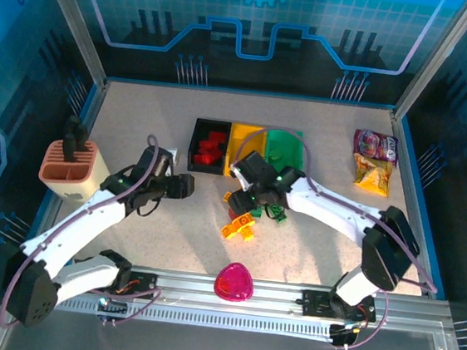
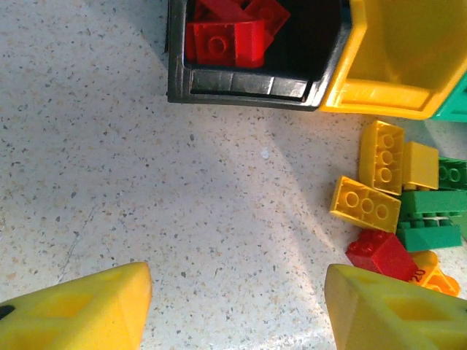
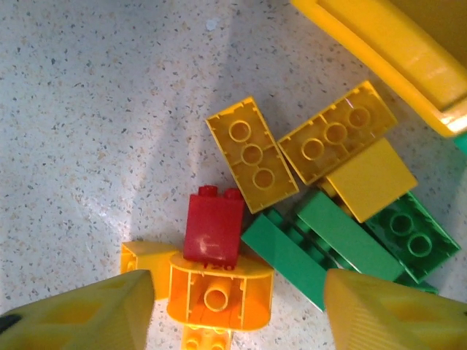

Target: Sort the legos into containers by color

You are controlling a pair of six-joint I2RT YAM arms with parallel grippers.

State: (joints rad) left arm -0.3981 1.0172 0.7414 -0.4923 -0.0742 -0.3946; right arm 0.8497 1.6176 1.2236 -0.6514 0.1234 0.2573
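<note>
Red legos [image 1: 211,149] in the black bin [image 1: 193,144], yellow bin [image 1: 239,138] and green bin [image 1: 283,143] alongside; left gripper [image 2: 233,306] and right gripper [image 3: 237,310] released

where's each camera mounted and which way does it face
Top external: above and behind, looking down on the table; left arm and right arm show.
Left wrist: on the left arm, facing down at the black bin; own fingers below.
Right wrist: on the right arm, straight down onto the lego pile; own fingers below.
Shared: both wrist views catch the red brick and yellow bin.
</note>
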